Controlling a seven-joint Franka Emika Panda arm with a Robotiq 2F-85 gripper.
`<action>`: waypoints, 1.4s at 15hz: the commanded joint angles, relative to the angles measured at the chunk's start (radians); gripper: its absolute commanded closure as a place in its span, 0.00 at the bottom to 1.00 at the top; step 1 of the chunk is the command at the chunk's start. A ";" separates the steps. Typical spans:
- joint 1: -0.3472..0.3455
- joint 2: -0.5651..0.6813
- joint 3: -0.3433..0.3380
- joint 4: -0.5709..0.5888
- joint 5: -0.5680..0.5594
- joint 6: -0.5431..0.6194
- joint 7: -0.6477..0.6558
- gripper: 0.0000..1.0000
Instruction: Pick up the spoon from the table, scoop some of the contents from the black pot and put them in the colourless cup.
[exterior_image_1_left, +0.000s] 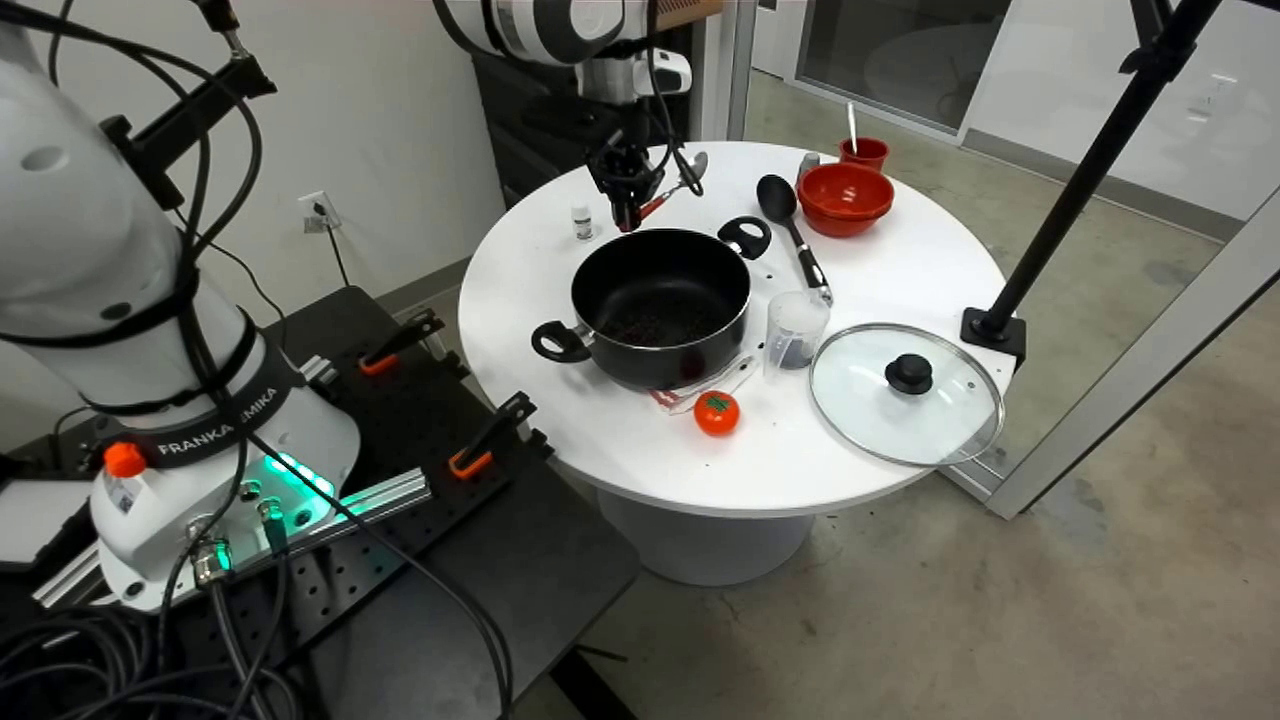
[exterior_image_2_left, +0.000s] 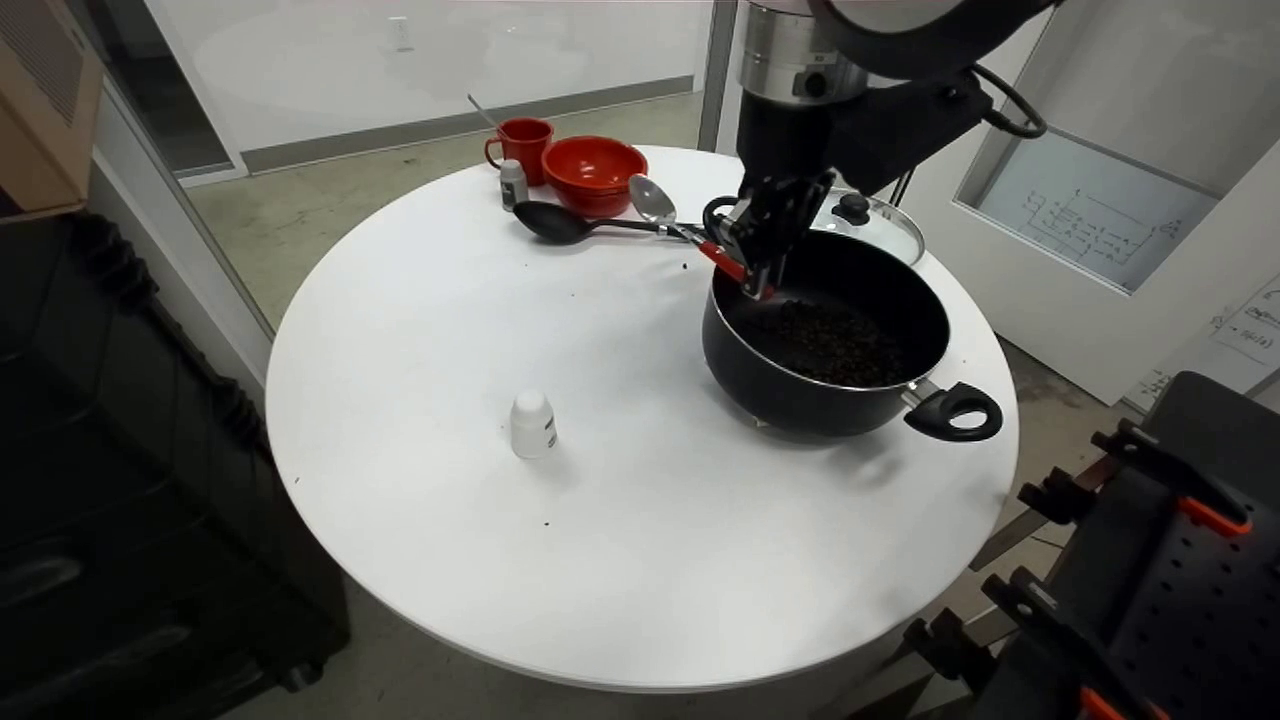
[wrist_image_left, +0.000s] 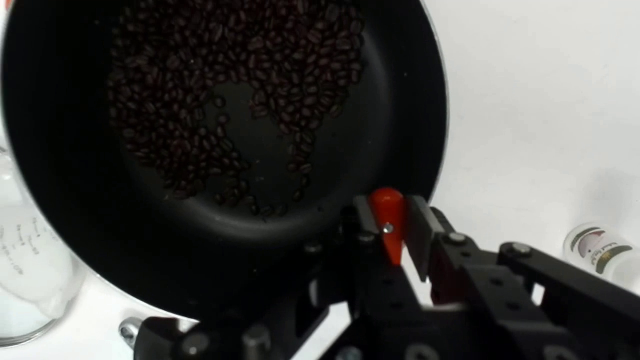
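Note:
My gripper (wrist_image_left: 389, 215) is shut on the red handle of a metal-headed spoon (exterior_image_2_left: 652, 198), its red end (wrist_image_left: 387, 205) wedged between the pads. The spoon is off the table (exterior_image_1_left: 520, 290), its head tilted up and away from the pot. Beside the rim of the black pot (exterior_image_1_left: 665, 365), and higher than it, hangs the gripper in both exterior views. Dark beans (wrist_image_left: 165, 100) cover part of the pot's floor. The colourless cup (exterior_image_1_left: 797, 325) stands close to the pot; an exterior view hides it. A black spoon (exterior_image_1_left: 777, 198) with a dark handle lies on the table.
Red bowls (exterior_image_1_left: 843, 195) and a red mug (exterior_image_2_left: 525, 150) stand beyond the black spoon. A glass lid (exterior_image_1_left: 900, 400) lies by the table edge near a black pole. A tomato (exterior_image_1_left: 717, 412) sits in front of the pot. A small white bottle (exterior_image_2_left: 533, 425) stands apart.

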 joint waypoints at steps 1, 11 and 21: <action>-0.034 -0.062 -0.009 -0.078 -0.010 -0.012 -0.054 0.95; -0.106 -0.134 -0.072 -0.233 -0.080 0.008 -0.136 0.95; -0.137 -0.277 -0.084 -0.366 -0.183 -0.062 -0.148 0.95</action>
